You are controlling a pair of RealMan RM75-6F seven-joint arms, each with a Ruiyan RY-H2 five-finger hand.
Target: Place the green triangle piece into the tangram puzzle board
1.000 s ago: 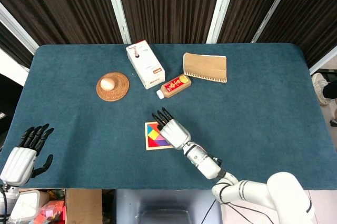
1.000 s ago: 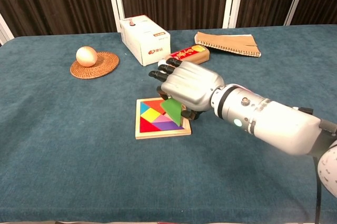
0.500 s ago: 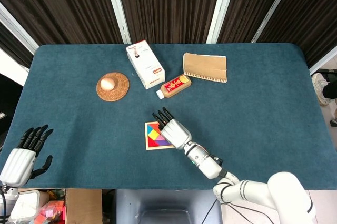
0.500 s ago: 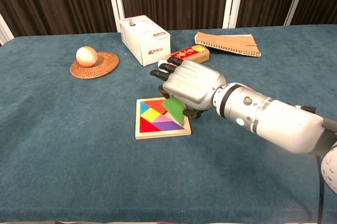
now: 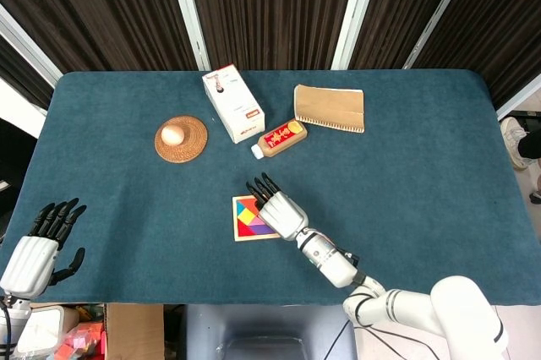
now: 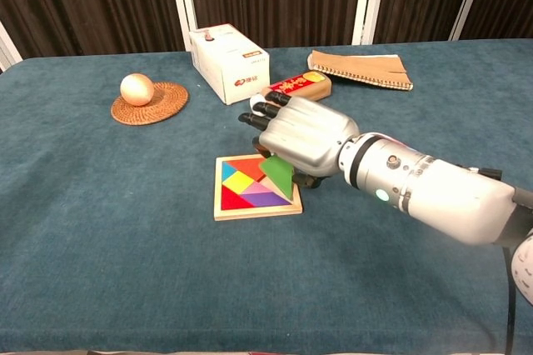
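The tangram puzzle board (image 6: 241, 205) (image 5: 245, 218) lies near the table's front middle, a wooden frame with coloured pieces inside. My right hand (image 6: 300, 137) (image 5: 277, 206) hovers over the board's right side and holds the green triangle piece (image 6: 277, 175) under its palm. The triangle stands tilted on the board's right edge, its lower tip touching the frame. In the head view the hand hides the triangle. My left hand (image 5: 40, 248) hovers at the far left front edge, fingers spread, holding nothing.
A woven coaster (image 6: 150, 103) with an egg (image 6: 136, 87) sits at the left back. A white box (image 6: 227, 62), a red bottle lying on its side (image 6: 298, 85) and a brown notebook (image 6: 360, 67) lie behind the board.
My right hand has shifted slightly right with the green triangle, which still tilts over the board's right edge. The left hand has barely moved.
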